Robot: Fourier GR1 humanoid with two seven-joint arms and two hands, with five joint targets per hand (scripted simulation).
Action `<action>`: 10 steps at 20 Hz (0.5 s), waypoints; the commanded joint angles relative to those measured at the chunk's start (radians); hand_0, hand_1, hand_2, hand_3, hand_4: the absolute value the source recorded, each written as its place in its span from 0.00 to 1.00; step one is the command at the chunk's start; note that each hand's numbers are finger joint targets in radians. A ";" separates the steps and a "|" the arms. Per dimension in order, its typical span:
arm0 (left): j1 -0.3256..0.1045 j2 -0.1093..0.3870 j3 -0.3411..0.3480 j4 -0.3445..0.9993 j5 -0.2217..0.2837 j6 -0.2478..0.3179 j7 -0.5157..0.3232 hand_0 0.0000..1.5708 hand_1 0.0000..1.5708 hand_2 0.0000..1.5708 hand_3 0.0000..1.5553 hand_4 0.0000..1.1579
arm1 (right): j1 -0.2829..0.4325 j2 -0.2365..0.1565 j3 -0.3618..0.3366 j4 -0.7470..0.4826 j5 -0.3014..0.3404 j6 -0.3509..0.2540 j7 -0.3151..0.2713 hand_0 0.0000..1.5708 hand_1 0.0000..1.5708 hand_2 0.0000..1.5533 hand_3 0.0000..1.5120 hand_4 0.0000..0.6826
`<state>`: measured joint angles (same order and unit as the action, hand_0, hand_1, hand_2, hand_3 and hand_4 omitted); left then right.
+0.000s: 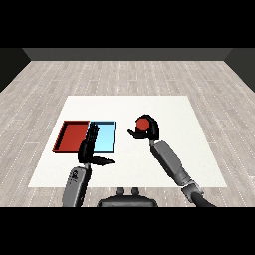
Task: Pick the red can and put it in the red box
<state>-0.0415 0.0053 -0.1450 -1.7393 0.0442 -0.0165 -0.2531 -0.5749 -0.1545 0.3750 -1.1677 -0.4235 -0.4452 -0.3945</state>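
Note:
The red can (144,124) is seen from above near the middle of the white table, right of both trays. My right hand (148,132) is curled round it, thumb on the left side and fingers over the right. The red tray (72,136) lies at the left of the table with nothing in it. My left hand (90,146) reaches forward with straight fingers over the seam between the red tray and the light blue tray (106,137), thumb sticking out to the right. It holds nothing.
The white table (174,109) stretches wide around the trays, with bare surface to the right and behind. A wooden floor surrounds the table.

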 commanded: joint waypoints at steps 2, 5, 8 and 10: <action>-0.023 -0.005 -0.050 0.005 -0.016 0.038 0.042 0.00 0.00 0.00 0.00 0.00 | 0.121 0.023 0.060 -0.218 0.111 -0.090 0.078 0.93 0.93 0.91 0.92 0.93; -0.092 -0.005 -0.110 0.123 -0.049 0.114 -0.004 0.00 0.00 0.00 0.00 0.00 | 0.019 0.058 0.010 -0.176 0.121 -0.075 0.133 0.92 0.92 0.90 0.91 0.92; -0.062 -0.005 -0.153 0.082 -0.052 0.130 0.045 0.00 0.00 0.00 0.00 0.00 | 0.179 0.046 0.042 -0.337 0.165 -0.072 0.102 0.91 0.91 0.91 0.92 0.92; -0.101 -0.005 -0.132 0.051 -0.045 0.120 0.126 0.00 0.00 0.00 0.00 0.00 | 0.145 0.080 -0.002 -0.254 0.182 -0.020 0.057 0.90 0.90 0.91 0.92 0.92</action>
<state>-0.1114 0.0006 -0.2730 -1.6836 0.0039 0.0990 -0.1864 -0.4596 -0.1117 0.3951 -1.4201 -0.2806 -0.4984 -0.2934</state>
